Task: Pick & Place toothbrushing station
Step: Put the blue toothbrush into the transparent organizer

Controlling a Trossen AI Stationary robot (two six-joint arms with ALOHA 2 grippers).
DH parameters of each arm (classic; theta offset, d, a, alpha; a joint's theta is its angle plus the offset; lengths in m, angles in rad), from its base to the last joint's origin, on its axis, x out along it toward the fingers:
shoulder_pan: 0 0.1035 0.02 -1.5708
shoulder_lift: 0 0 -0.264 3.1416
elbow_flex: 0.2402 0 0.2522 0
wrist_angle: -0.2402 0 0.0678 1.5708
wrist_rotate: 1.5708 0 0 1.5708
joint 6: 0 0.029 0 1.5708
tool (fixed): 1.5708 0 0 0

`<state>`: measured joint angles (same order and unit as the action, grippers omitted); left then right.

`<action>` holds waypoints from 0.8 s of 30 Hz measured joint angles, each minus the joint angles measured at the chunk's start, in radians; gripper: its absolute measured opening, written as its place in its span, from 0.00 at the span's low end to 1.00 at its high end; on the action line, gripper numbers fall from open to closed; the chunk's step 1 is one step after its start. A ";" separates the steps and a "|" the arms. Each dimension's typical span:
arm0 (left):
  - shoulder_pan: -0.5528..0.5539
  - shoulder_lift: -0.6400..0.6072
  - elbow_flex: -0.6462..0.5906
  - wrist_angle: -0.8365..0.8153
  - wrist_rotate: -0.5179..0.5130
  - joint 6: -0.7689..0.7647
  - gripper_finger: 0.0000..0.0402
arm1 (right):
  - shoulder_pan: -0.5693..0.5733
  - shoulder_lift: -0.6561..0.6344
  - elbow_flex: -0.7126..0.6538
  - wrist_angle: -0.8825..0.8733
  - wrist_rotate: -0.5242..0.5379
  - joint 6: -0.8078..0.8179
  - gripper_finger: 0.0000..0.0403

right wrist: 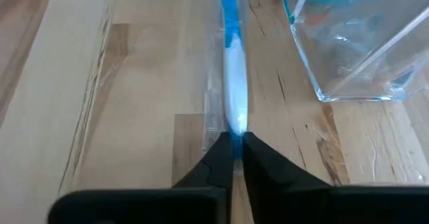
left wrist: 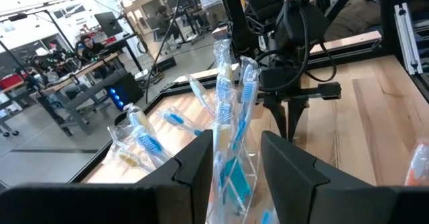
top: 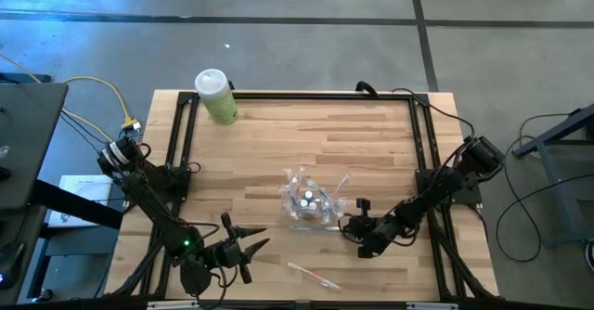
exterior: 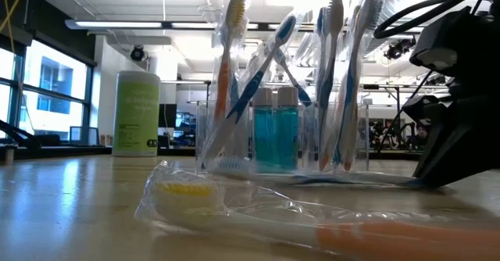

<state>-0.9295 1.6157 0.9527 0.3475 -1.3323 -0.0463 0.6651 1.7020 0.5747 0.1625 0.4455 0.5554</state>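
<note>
Tabletop (top: 371, 134): perhaps six toothbrushes (exterior: 231, 73), three small bottles.

Bright even overhead light; ceiling strips glare in low view; nearest wrapped toothbrush (exterior: 258, 214) blurred; soft shadows.

High view: overhead, straight down on the whole desk (top: 371, 152). Low view: desk height, close in front of the clear holder (exterior: 281, 140), facing the room. Wrist views: close, left looking forward, right looking down; both show that holder.
</note>
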 joint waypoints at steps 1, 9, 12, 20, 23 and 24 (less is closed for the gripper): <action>0.000 0.000 0.000 0.000 0.000 0.000 0.30 | 0.000 0.000 0.000 0.000 0.000 -0.002 0.03; 0.000 0.000 0.000 -0.001 0.000 0.000 0.30 | 0.019 -0.039 -0.001 -0.053 -0.008 0.010 0.02; 0.000 0.000 0.000 -0.001 0.001 0.000 0.30 | 0.047 -0.082 -0.002 -0.111 -0.018 0.031 0.01; 0.000 0.000 0.000 -0.014 0.044 -0.007 0.30 | 0.159 -0.241 -0.003 -0.134 0.042 0.009 0.00; 0.004 0.000 0.000 -0.013 0.062 -0.007 0.30 | 0.198 -0.294 -0.003 -0.136 0.096 -0.018 0.00; 0.004 0.000 0.000 -0.014 0.062 -0.007 0.30 | 0.207 -0.307 -0.003 -0.135 0.108 -0.025 0.00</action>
<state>-0.9251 1.6157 0.9524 0.3340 -1.2699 -0.0536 0.8722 1.3951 0.5716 0.0277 0.5535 0.5304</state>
